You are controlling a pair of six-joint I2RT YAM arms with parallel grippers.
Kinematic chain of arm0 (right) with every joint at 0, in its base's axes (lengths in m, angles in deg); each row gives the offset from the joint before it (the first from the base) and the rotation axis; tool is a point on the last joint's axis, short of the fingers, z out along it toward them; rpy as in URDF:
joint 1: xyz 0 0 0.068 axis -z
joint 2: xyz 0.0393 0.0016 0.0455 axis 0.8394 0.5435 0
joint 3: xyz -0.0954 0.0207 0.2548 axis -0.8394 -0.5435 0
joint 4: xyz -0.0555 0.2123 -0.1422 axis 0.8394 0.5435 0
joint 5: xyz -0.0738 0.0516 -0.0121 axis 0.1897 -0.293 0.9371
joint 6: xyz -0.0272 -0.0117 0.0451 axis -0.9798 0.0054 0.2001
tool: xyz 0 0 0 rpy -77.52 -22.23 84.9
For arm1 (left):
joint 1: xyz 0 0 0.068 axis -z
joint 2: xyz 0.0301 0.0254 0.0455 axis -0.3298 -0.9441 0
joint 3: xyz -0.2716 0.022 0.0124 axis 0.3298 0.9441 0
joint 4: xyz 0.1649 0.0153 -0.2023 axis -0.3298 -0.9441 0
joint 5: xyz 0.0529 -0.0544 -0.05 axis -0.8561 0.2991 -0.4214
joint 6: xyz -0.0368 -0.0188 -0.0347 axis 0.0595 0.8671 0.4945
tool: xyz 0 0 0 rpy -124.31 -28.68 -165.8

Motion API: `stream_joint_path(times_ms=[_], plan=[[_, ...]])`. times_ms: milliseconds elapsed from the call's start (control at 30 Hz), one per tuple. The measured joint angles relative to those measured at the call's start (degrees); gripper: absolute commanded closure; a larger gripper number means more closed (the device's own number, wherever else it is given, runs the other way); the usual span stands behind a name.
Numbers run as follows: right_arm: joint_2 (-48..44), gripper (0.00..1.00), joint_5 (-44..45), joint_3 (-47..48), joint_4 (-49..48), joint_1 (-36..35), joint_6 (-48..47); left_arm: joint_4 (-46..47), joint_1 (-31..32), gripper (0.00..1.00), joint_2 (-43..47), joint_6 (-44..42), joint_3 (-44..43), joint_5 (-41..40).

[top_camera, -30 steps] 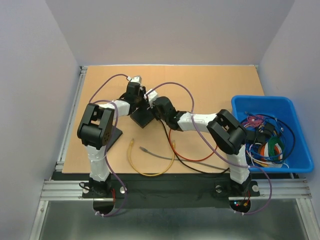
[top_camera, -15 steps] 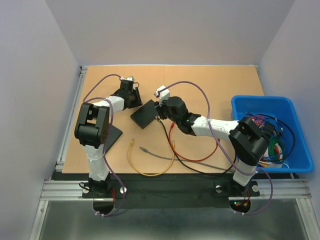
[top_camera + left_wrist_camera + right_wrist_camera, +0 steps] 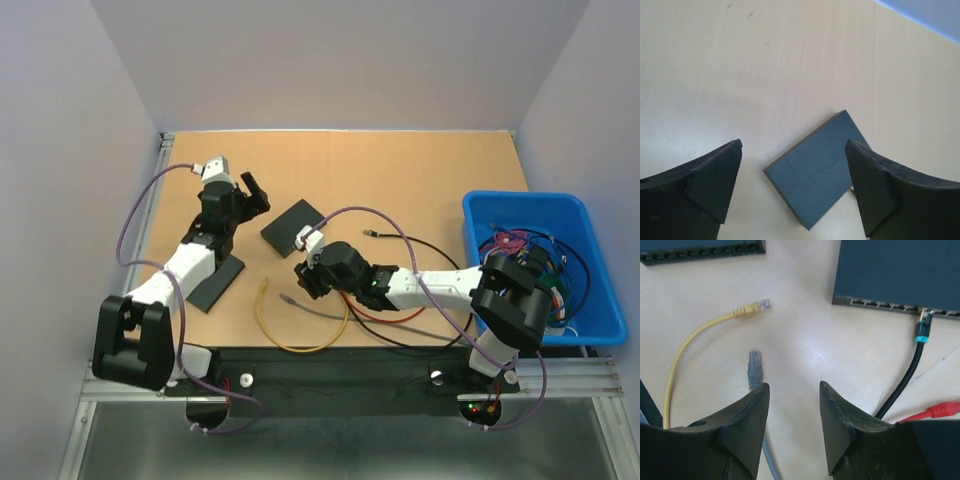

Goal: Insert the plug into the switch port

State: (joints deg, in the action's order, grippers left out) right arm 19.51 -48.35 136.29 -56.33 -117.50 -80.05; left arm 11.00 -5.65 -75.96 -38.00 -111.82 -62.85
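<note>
The dark switch (image 3: 293, 227) lies flat on the wooden table. From the right wrist I see its port row (image 3: 890, 304), and a black cable's plug (image 3: 923, 326) sits in one port at the right. My right gripper (image 3: 304, 277) (image 3: 794, 386) hovers open and empty on the near side of the switch, above a loose grey plug (image 3: 755, 365) and beside a yellow plug (image 3: 757, 306). My left gripper (image 3: 255, 191) (image 3: 794, 145) is wide open, left of the switch (image 3: 815, 172) and holding nothing.
A second black switch (image 3: 215, 280) (image 3: 700, 251) lies at the left. Yellow (image 3: 300, 345), grey, red (image 3: 385, 315) and black cables loop over the near table; the black cable's free end (image 3: 371, 232) lies right of the switch. A blue bin (image 3: 520, 212) of cables stands at the right.
Both grippers have opened and drawn away from the switch: the left arm swung back to the left, the right one pulled toward the near edge, leaving the black plug in the port.
</note>
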Motion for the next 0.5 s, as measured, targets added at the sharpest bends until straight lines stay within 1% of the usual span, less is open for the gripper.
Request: stream_joint_path(times_ms=[133, 200, 300, 400, 500], plan=[[0.00, 0.50, -0.94, -1.27, 1.01, -0.55, 1.84, 8.70, -2.62, 0.01, 9.01, 4.13, 11.45, 2.49], [0.00, 0.50, -1.29, -1.49, 1.20, -1.22, 2.38, 10.75, -4.00, 0.01, 10.34, 5.11, 14.43, 3.23], [0.00, 0.50, -1.64, -1.70, 1.42, -2.97, 3.37, 12.24, -4.61, 0.02, 11.72, 5.79, 16.48, 3.80], [0.00, 0.50, -2.19, -1.77, 1.51, -4.48, 3.93, 14.93, -4.59, 0.03, 16.06, 6.25, 19.50, 3.69], [0.15, 0.50, -2.47, -1.77, 1.57, -5.31, 4.50, 17.68, -4.59, 0.05, 22.32, 6.60, 22.82, 3.21]])
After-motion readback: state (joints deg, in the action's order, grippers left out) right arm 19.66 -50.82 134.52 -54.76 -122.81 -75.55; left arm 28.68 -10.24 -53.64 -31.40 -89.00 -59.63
